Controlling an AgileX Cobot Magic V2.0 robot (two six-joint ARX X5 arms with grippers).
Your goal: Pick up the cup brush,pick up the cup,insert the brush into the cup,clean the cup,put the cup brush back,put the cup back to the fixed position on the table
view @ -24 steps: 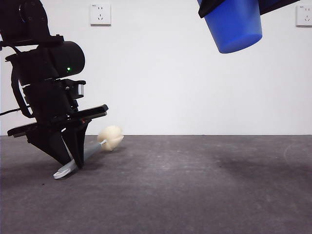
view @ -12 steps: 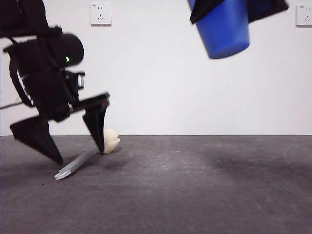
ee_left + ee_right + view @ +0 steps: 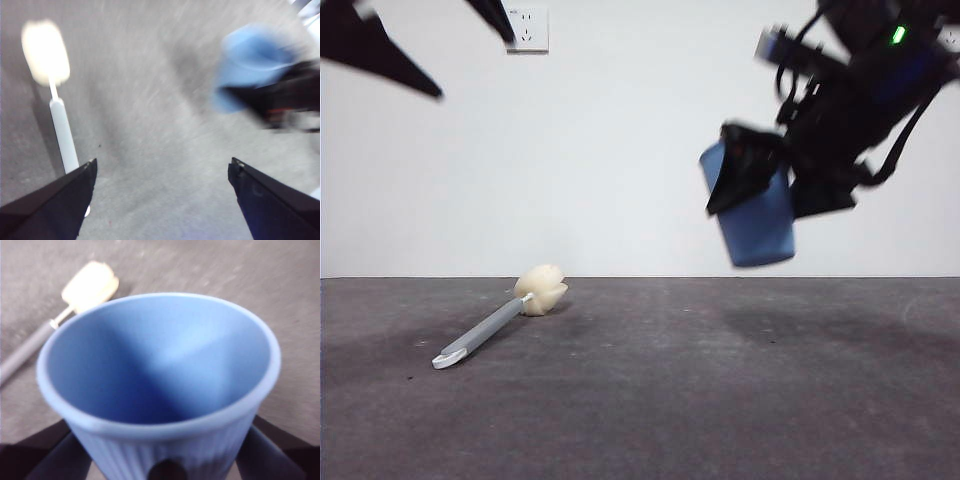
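The cup brush [image 3: 500, 320] lies free on the table [image 3: 720, 400] at the left. High above it, the left gripper [image 3: 160, 172] hangs with fingers spread, empty. At the right, the right gripper [image 3: 775, 195] clasps the cup [image 3: 752, 215] in the air, tilted.

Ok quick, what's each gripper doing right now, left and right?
Left gripper: open, empty, high above the cup brush.
Right gripper: shut on the cup, in the air.
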